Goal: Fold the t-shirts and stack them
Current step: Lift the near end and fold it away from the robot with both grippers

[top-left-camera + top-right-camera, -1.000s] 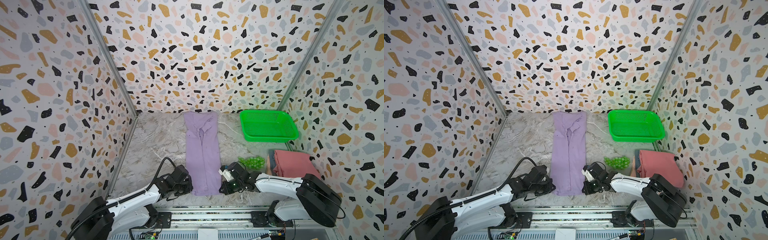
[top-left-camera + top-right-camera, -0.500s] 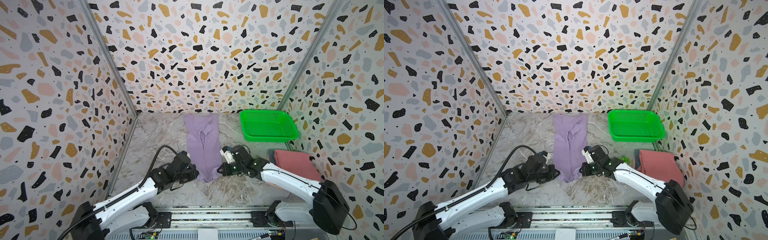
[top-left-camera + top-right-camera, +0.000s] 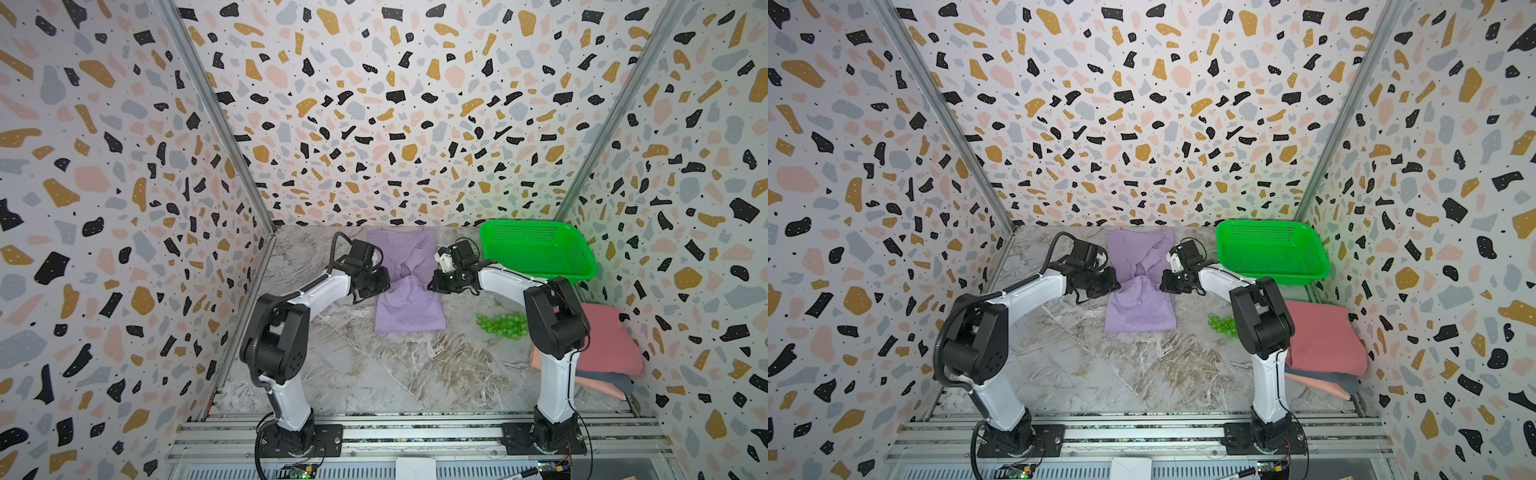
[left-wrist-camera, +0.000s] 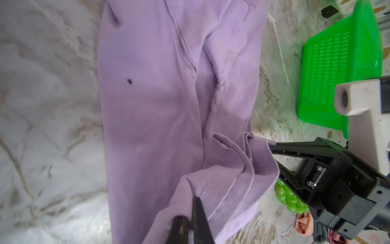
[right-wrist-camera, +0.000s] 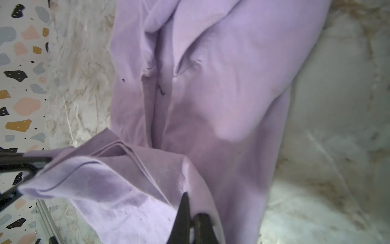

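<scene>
I see the lavender t-shirt [image 3: 409, 309] lying lengthwise toward the back wall [image 3: 395, 124], sleeves far. My left hand [image 3: 385, 283] and right hand [image 3: 432, 286] each clamp a raised hem corner.

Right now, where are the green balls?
In both top views the green balls lie right of centre, between the lavender shirt and the folded stack.

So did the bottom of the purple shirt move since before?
Yes. The left gripper and right gripper carried the purple shirt's near hem toward the back wall; it now hangs level with the green basket's front rim.
</scene>
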Controlling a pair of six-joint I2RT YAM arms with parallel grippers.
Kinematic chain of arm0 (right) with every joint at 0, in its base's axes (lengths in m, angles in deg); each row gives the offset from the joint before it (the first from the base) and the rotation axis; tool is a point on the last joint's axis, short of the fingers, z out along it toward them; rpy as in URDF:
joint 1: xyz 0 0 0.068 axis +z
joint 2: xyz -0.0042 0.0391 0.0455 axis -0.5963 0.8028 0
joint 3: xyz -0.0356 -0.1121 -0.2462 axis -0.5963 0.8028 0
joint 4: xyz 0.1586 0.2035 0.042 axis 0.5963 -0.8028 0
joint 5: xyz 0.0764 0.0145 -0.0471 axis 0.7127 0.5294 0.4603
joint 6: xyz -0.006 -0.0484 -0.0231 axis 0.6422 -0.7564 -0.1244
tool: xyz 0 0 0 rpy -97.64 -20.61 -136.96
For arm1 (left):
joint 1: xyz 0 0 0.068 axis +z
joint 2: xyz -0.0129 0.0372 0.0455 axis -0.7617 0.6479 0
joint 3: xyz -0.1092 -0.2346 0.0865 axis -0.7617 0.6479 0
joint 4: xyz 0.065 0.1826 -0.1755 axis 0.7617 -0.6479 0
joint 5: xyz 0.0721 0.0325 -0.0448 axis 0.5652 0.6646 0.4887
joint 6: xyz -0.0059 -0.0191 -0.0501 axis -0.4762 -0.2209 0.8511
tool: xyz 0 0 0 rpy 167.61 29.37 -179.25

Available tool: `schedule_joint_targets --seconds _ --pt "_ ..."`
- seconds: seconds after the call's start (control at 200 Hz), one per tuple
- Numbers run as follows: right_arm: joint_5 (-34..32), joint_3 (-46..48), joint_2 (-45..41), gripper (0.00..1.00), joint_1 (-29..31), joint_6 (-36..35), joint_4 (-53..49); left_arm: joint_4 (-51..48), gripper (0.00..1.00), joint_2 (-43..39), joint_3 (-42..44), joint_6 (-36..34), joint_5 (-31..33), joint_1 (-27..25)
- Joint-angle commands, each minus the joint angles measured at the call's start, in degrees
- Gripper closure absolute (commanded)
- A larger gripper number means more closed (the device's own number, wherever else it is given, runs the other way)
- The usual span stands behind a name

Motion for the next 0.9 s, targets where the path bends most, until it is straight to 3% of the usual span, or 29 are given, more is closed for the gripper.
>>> schedule_joint_targets --seconds 0.0,0.075,0.125,0.15,0.23,0.26,0.421,0.556,0.691,0.896 --pt "3.0 -7.9 3.2 1.0 -1.4 -0.4 -1.1 -1.7 1.0 4.1 -4.8 -3.3 -2.5 1.9" --pt "2.8 -13.3 6.4 1.0 -2.1 -0.5 -3.0 -1.9 1.0 6.8 -7.6 -3.3 -2.8 3.2" --pt "2.0 -15.5 7.6 1.0 -2.6 -0.2 -3.7 -1.8 0.77 8.6 -9.4 -3.5 -3.6 4.3" --pt "1.3 -16.3 8.1 0.93 -3.0 0.2 -4.3 -1.6 0.69 9.3 -10.3 -3.5 -4.0 4.9" --pt "0.1 -16.6 7.7 0.48 -4.8 2.5 -5.2 -0.9 0.45 10.4 -12.9 -3.3 -4.8 7.1" --pt "0.1 -15.0 6.6 0.39 -5.4 3.2 -3.9 -0.2 0.4 10.1 -13.2 -3.1 -4.9 7.9" --pt "0.9 -2.7 -3.3 0.38 -7.0 3.8 0.8 -0.5 0.18 3.2 -8.0 -5.6 -2.4 10.3" --pt "3.0 11.1 -11.4 0.38 -5.7 4.1 2.6 -1.6 0.17 -3.5 3.3 -6.4 -5.2 9.4" --pt "4.2 22.9 -17.7 0.38 -3.9 5.3 6.0 -2.3 0.19 -12.0 14.6 -5.5 -3.4 5.8" --pt "3.1 30.4 -19.8 0.37 -1.3 6.1 9.3 6.7 0.31 -19.3 28.2 2.1 -4.1 0.9"
